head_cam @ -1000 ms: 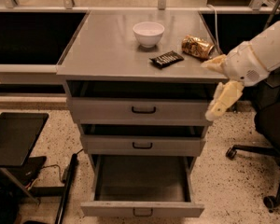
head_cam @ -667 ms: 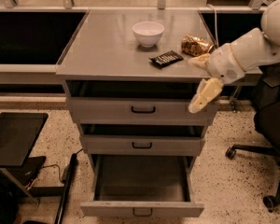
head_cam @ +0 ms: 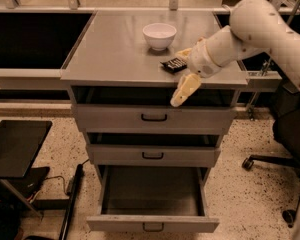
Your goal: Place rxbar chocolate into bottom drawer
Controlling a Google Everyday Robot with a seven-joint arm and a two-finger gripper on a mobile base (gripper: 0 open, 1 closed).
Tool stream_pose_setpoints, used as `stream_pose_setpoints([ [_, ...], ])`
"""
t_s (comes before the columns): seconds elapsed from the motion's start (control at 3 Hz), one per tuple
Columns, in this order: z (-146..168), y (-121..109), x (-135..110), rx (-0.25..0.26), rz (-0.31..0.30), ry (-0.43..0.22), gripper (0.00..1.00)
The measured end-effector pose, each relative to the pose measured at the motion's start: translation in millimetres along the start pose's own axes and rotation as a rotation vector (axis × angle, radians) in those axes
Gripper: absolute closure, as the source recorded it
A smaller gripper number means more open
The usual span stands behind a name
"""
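The rxbar chocolate (head_cam: 173, 64), a small dark flat bar, lies on the grey cabinet top (head_cam: 115, 54) just in front of the white bowl (head_cam: 159, 35). My gripper (head_cam: 183, 71) hovers at the bar's right edge and is open. One pale finger (head_cam: 183, 52) sits just behind the bar. The other (head_cam: 185, 89) hangs down past the cabinet's front edge. The bottom drawer (head_cam: 152, 224) is pulled out and open, and its dark inside holds nothing.
The two upper drawers (head_cam: 154, 118) stand slightly ajar. An office chair base (head_cam: 270, 161) stands on the floor at the right. A dark flat stand (head_cam: 15, 144) and cables lie at the left. Black bins flank the cabinet.
My arm has swung left over the cabinet top, bringing the gripper from the right edge up to the bar. It now covers the gold snack bag. The bar has not moved.
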State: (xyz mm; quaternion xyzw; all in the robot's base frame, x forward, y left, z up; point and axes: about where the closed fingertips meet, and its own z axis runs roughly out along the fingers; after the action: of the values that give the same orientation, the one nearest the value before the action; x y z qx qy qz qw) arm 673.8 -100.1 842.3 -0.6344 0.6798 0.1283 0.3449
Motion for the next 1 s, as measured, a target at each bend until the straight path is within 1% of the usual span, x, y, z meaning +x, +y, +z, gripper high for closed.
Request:
stream_pose_setpoints([
  [0.33,37.7,-31.2,-20.2,-0.005,-0.028,0.116,0.0],
  [0.67,59.8,-32.8,-45.1,-0.022,-0.067,0.123,0.0],
  [1.0,59.7,-32.7,-44.6,-0.023,-0.066,0.123,0.0],
])
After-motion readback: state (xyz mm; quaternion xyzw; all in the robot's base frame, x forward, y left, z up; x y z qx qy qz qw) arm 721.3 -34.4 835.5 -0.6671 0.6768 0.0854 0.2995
